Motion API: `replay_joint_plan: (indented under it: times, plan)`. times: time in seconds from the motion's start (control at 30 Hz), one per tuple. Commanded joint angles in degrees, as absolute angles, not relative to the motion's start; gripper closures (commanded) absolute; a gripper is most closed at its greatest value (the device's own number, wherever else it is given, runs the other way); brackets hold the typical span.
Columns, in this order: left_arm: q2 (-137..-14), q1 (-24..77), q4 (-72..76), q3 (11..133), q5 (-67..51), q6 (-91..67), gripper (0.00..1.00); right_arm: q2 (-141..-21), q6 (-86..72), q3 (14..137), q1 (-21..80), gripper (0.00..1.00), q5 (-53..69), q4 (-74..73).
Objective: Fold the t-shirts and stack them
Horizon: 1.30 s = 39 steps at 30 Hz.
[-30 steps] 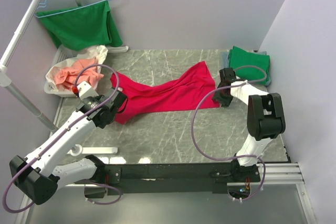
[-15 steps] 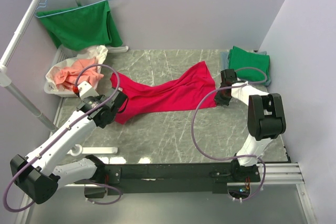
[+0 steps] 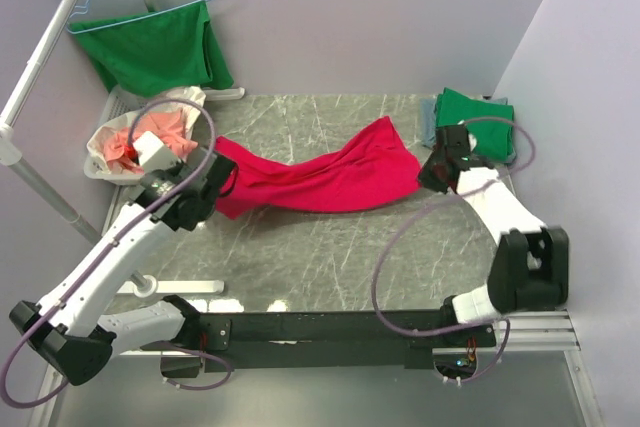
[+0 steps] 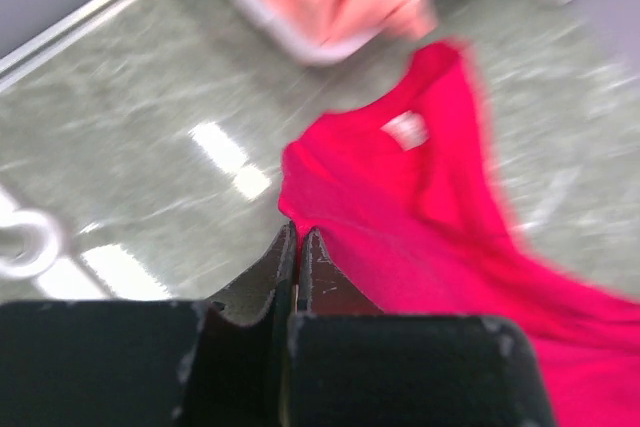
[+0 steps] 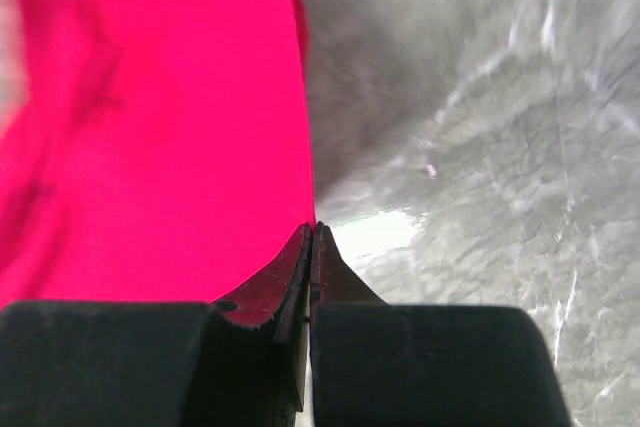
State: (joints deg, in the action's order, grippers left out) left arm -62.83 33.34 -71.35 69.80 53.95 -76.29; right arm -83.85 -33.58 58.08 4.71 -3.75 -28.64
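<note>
On the grey stone-look bench (image 3: 330,247), the left arm lies long and low, reaching forward from its base with the wrist turned toward the middle. The left end effector (image 3: 218,183) has its fingers pressed together, and they pinch the near edge of the bright red soft cotton t-shirt (image 3: 320,182), close to the neck hole with its white label. The right arm bends up at the elbow and leans forward and inward. The right end effector (image 3: 432,173) is also pressed together, and it nips the other end of the red cloth right at its edge.

The bright red soft cotton t-shirt stretches between the two end effectors in one long, wrinkly band, its ends lifted off the bench. It is not folded.

Just behind the right end effector sits a folded grass-green t-shirt (image 3: 478,115) on top of a folded grey t-shirt (image 3: 429,119). Behind the left end effector is a white basket (image 3: 100,162) with pink cloth in it.
</note>
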Motion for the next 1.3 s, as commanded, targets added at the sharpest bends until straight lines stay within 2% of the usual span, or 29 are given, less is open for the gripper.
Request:
replay_joint_plan:
  times: [0.0,0.17,0.3,0.4,0.6,1.03,1.27]
  plan:
    - [-62.40,33.13,-66.56,79.00,59.85,-67.97,0.99,-73.14,-32.78,61.78,4.48,1.00,-5.54,-31.90]
    - [-60.92,33.05,-56.71,85.16,61.35,-58.03,0.99,-64.18,-31.64,65.47,4.31,1.00,-5.19,-34.01]
    - [-57.66,33.13,-41.25,85.34,59.95,-41.19,0.99,-58.20,-31.20,67.32,4.22,1.00,-5.45,-33.93]
    - [-55.11,33.13,-27.63,85.08,56.35,-30.64,0.99,-53.71,-31.20,68.03,4.13,1.00,-5.10,-33.22]
    - [-53.27,33.13,-15.48,88.85,50.11,-19.97,0.99,-47.12,-30.50,70.40,4.22,1.00,-5.10,-33.40]
    - [-46.33,33.05,-5.72,93.25,35.26,-16.17,0.99,-33.06,-29.36,71.10,4.22,1.00,-5.28,-34.54]
    - [-49.47,33.05,-0.89,94.57,35.76,-14.25,0.99,-33.57,-29.71,71.63,4.31,1.00,-5.98,-31.04]
